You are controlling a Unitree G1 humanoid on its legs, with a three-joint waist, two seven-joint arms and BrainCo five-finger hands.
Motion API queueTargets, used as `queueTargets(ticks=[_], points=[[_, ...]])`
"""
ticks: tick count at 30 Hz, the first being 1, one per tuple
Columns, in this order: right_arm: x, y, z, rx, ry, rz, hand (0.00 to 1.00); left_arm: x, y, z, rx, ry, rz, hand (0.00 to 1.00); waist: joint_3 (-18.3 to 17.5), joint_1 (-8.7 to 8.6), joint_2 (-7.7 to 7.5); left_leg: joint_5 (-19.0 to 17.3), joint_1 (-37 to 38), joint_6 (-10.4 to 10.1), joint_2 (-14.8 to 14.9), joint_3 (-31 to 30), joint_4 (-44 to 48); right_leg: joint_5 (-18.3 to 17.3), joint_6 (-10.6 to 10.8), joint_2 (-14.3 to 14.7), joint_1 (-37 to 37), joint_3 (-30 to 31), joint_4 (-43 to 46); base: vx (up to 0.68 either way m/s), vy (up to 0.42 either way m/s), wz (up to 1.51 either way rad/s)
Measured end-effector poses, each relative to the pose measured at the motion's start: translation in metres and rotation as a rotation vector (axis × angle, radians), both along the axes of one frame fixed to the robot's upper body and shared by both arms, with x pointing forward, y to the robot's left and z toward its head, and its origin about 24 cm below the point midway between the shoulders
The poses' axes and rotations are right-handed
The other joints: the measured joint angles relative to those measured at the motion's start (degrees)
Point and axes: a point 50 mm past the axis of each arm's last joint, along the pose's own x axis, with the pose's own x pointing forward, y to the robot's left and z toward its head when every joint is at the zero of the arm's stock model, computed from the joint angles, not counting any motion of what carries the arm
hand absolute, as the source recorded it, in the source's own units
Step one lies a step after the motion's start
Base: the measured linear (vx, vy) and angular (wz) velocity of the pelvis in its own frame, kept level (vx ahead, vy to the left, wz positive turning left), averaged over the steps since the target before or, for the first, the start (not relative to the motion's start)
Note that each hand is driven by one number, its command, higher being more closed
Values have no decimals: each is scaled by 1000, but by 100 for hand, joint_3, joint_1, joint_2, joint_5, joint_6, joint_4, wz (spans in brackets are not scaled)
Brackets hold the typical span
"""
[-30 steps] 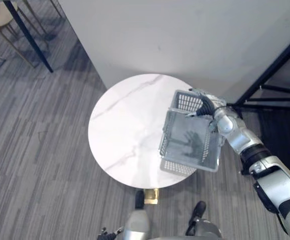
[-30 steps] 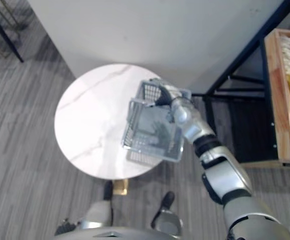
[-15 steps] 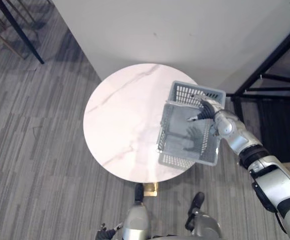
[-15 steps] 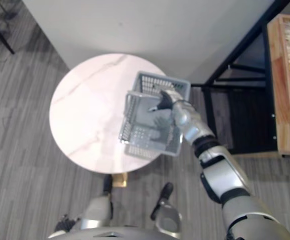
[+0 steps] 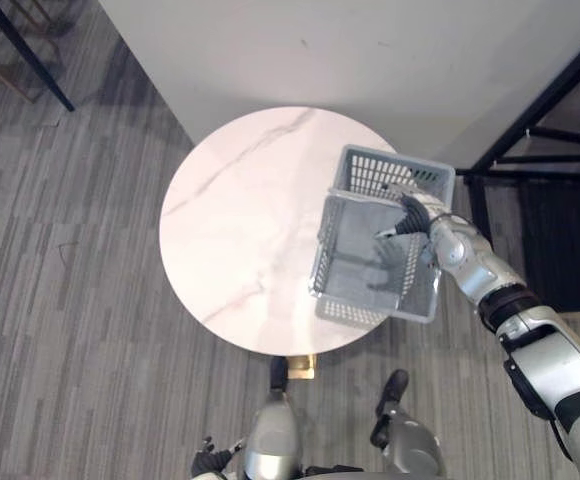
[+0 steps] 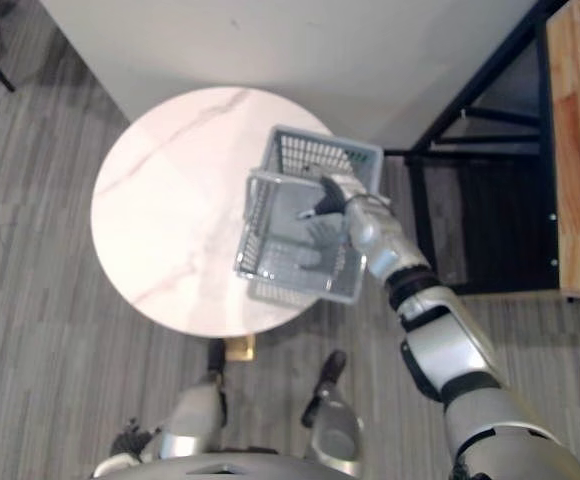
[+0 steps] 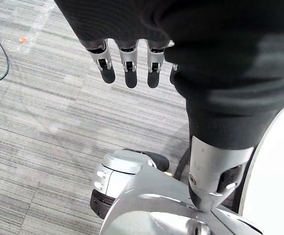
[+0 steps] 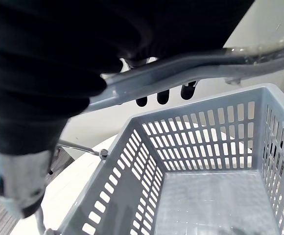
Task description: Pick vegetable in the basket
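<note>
One grey basket [image 5: 390, 180] at table [image 5: 235, 230] right edge, under right hand [image 5: 417, 216]; right wrist view adds fingers [image 8: 162, 96] open at handle [image 8: 191, 66]. Left hand [image 7: 127, 56] fingers straight, above floor [image 7: 44, 112].

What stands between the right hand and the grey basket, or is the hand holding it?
Nothing visible does: the right hand is open at the handle of the empty grey basket, over the round table.

The right hand [image 5: 415, 216] is open at the basket handle [image 8: 215, 61] with arm outstretched, while the left hand [image 7: 127, 61] hangs relaxed.
</note>
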Motion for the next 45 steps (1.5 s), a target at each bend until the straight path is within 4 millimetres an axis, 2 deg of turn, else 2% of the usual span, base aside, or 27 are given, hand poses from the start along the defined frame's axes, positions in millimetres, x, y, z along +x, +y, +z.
queueTargets(ticks=[13, 18, 22, 24, 27, 30, 33, 37, 41, 45], points=[[7, -14, 20, -72, -72, -33, 100, 10, -5, 0, 7, -7, -54, 0, 246, 43, 157, 23, -62, 18, -31, -66, 0, -2, -1, -30, -18, -43, 14, 7, 1, 2], [7, -18, 20, -139, -60, -22, 100, 14, -7, 1, 8, -17, -73, 0, 246, 140, 158, 25, -24, 17, -30, -53, 0, -1, -1, -30, 8, -23, 16, 0, 0, 0], [2, -15, 11, -247, -33, 31, 100, 15, -7, 1, 9, -15, -81, 0, 236, 139, 142, 22, 125, 12, -30, -28, 0, -1, 0, -30, 132, 38, 15, 7, 1, -2], [-4, -6, 3, -292, -27, 92, 100, 15, -7, 1, 11, -13, -91, 0, 230, 122, 133, 19, 202, 9, -30, -16, 0, -1, 0, -30, 195, 66, 15, 4, 0, -8], [-23, 14, -20, -374, 27, 262, 100, 14, -6, 1, 16, 2, -99, 0, 107, 115, 84, 13, 293, 2, -30, 82, 0, 0, 1, -29, 210, 177, 15, -6, -1, -16], [-55, 31, -51, -427, 121, 456, 100, 10, -2, 1, 27, 22, -109, 0, -170, 83, 29, 12, 339, 1, -26, 112, 0, 0, 3, -28, 239, 207, 15, -6, -1, -4], [-81, 39, -65, -424, 168, 579, 100, 0, 6, 1, 53, 52, -134, 0, -373, -35, -93, 3, 445, -5, -22, 178, 0, 10, 20, -22, 296, 290, 9, -20, 0, -9], [-100, 29, -68, -390, 190, 621, 100, -12, 10, -1, 60, 100, -137, 0, -718, -88, -178, -92, 555, 12, -1, 430, -3, 43, 83, 18, 271, 546, -77, -51, -4, -32], [-109, 25, -47, -398, 136, 669, 100, -33, 12, -3, 51, 153, -107, 0, -1037, -328, -177, -174, 677, 23, 85, 697, -35, 68, 112, 165, 228, 914, -195, -39, -25, -35], [-113, 11, -32, -424, 96, 653, 100, -39, 13, -3, 55, 170, -115, 0, -1202, -387, -134, -210, 772, -34, 198, 926, -34, 99, 86, 308, 169, 1132, -202, 14, -28, -33]])
